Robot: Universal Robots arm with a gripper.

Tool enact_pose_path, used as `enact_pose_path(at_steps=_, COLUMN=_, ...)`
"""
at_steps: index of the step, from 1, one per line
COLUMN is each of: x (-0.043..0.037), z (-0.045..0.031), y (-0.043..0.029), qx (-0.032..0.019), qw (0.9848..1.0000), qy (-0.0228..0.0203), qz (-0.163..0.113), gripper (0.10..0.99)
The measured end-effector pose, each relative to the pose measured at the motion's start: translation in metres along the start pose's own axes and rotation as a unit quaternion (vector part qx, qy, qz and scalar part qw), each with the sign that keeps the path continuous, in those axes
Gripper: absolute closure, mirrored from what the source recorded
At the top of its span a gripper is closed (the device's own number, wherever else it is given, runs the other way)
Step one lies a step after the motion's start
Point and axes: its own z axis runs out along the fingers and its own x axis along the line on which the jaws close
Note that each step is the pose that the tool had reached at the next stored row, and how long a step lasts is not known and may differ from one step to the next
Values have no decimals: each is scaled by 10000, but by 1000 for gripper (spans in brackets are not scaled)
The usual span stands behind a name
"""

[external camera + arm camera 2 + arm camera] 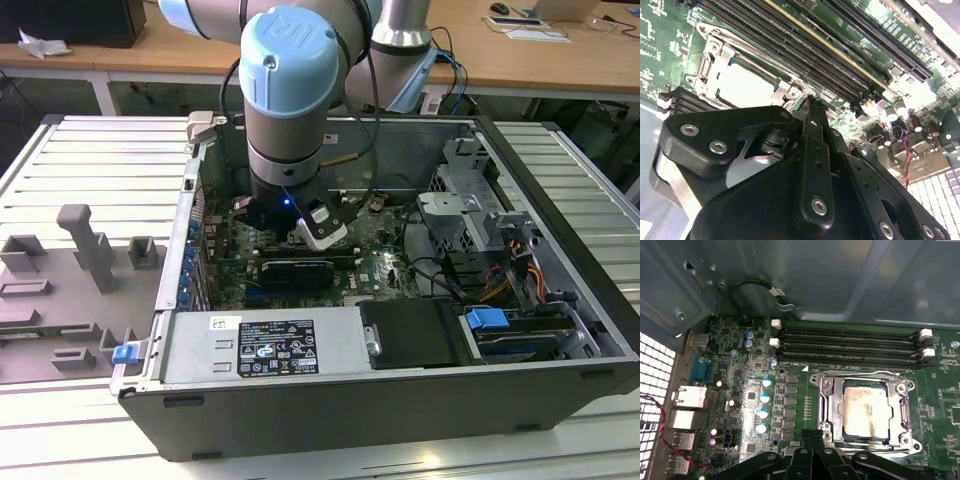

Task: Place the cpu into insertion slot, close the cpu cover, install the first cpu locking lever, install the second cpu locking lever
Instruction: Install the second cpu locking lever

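One pale, silvery cpu (863, 411) lies seated in the insertion slot (832, 412), with the thin metal cpu cover (904, 407) folded down around it. Just beside its edge, the black gripper (809, 100) is pinched together, grasping nothing (long memory slots (847, 347) run beyond, on green board).

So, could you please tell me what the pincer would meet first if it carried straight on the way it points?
Probably the edge of the cpu cover, closed over the cpu; depth is hard to judge.
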Motion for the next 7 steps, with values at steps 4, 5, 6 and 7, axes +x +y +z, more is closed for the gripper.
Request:
enact_pose_path(at_steps=4, x=-1, z=-30, y=10, qx=-1, qw=10000, qy=0, qz=-1, gripper=980)
enact_pose_path(at_steps=5, x=0, z=-30, y=10, qx=-1, qw=10000, qy=0, qz=0, gripper=980)
enact_pose_path(at_steps=6, x=0, z=-31, y=10, qx=0, qw=10000, qy=0, qz=0, gripper=980)
enact_pose_path(at_steps=7, x=0, z=-31, y=10, qx=0, qw=10000, qy=0, qz=0, gripper=980)
